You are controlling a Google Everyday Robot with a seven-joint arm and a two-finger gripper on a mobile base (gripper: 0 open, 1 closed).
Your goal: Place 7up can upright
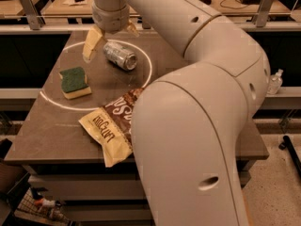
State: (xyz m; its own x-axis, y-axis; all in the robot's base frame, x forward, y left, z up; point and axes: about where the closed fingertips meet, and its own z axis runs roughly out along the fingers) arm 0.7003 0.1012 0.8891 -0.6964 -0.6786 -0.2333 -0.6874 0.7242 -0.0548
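Note:
The 7up can (120,55) is a silvery-grey drink can lying on its side on the dark table (56,135), its shiny round end facing front-right. My gripper (112,37) hangs just above and behind the can's far end. It is open: the pale left finger (91,44) points down to the left of the can, and the other finger shows only at the can's far right. Nothing is held.
A green and yellow sponge (75,82) lies left of the can. A brown and yellow chip bag (112,127) lies at the front, partly behind my arm (197,126), which hides the table's right half. A white circle is marked on the table. A bottle (275,81) stands at the far right.

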